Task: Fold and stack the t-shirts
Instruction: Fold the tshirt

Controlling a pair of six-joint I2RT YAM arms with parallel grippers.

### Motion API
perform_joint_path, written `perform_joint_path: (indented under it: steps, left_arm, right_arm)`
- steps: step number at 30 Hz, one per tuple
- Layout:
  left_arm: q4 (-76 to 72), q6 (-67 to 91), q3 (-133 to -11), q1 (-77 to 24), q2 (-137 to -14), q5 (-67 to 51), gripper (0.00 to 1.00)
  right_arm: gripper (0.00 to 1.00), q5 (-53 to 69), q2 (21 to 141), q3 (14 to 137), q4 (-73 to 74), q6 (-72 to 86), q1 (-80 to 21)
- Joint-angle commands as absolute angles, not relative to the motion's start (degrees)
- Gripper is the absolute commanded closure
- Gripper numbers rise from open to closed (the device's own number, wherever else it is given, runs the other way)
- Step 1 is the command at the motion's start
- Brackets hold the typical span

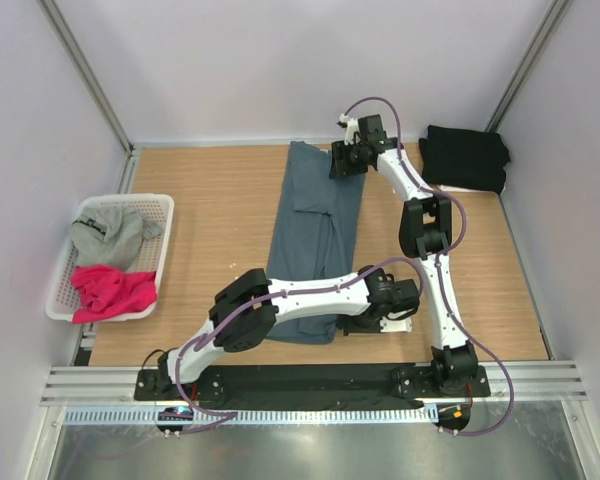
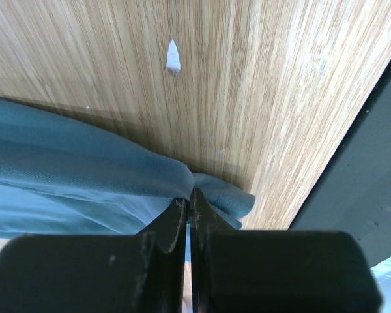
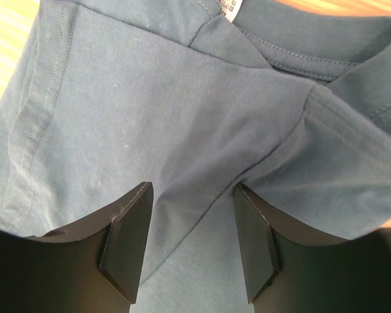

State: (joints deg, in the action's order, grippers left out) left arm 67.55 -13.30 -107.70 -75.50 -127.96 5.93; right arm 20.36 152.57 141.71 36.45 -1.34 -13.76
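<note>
The slate blue-grey t-shirt point(image 1: 315, 235) lies lengthwise down the middle of the table, folded narrow. My left gripper point(image 1: 385, 318) is at its near right corner, shut on a bunched edge of the cloth point(image 2: 85, 169); the jaws point(image 2: 190, 195) stand pressed together. My right gripper point(image 1: 342, 165) is at the shirt's far end by the collar, open, its fingers point(image 3: 192, 189) straddling a raised fold of the cloth point(image 3: 150, 98). A folded black t-shirt point(image 1: 465, 158) lies at the back right. The light grey t-shirt point(image 1: 108, 232) and pink t-shirt point(image 1: 112, 290) are in the basket.
The white slatted basket point(image 1: 165, 235) stands at the table's left edge. A small white scrap point(image 2: 173, 57) lies on the wood by the left gripper. The table's dark front rail point(image 2: 358, 163) runs close to the left gripper.
</note>
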Motion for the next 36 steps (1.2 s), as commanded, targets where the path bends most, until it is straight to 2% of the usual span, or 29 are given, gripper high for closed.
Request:
perform_joint_path:
  steps: [1,8,9,11,12,13,15,16,18,25,29,34,36]
  left_arm:
    - [69.43,-12.92,-110.56,-76.03,-129.28,5.1,1.0]
    - [70.05,-12.66,-114.33,-76.11,-131.13,5.36,1.0]
    - [70.48,-12.66,-114.78,-76.11,-131.31,5.62,0.95]
    - [71.02,-12.66,-114.7,-76.29,-129.57,6.32,0.79]
    - [69.88,-12.74,-112.87,-76.55,-128.16,7.37,0.58]
    - [68.74,-12.83,-111.72,-76.81,-126.75,8.69,0.48]
    - [67.77,-13.01,-110.4,-77.6,-123.42,9.75,0.32]
    - [68.2,-13.01,-110.83,-77.78,-122.7,9.49,0.29]
    - [69.51,-12.48,-111.62,-78.22,-120.51,7.66,0.01]
    - [67.33,-12.13,-107.15,-77.87,-108.57,9.92,0.01]
    - [64.34,-9.77,-97.32,-72.09,-101.28,10.2,0.0]
    - [58.11,-0.29,-88.35,-48.05,-93.19,-4.72,0.0]
    - [52.6,3.24,-81.06,-42.83,-90.02,-10.42,0.04]
  right_arm:
    - [0.41,22.41,153.63,145.02,34.54,-0.09,-14.06]
    - [0.4,22.24,153.2,145.64,33.92,-0.61,-14.06]
    - [0.4,22.24,152.5,144.68,34.53,-1.05,-13.98]
    - [0.4,21.71,149.52,141.96,34.63,-2.71,-13.71]
    - [0.4,21.36,145.33,137.94,33.85,-3.25,-13.36]
    - [0.4,21.18,143.11,135.64,33.23,-3.86,-13.19]
    - [0.39,20.48,138.28,129.67,31.82,-5.79,-13.01]
    - [0.39,20.22,134.51,128.33,31.82,-6.32,-12.92]
    - [0.39,19.25,130.8,125.61,32.69,-7.73,-12.75]
    - [0.39,17.31,118.84,117.61,35.94,-5.64,-11.43]
    - [0.39,22.22,109.99,106.47,34.56,-0.1,-10.46]
    - [0.39,31.7,99.42,83.7,28.58,9.3,-10.2]
    - [0.39,35.14,94.59,75.17,26.47,11.59,-9.76]
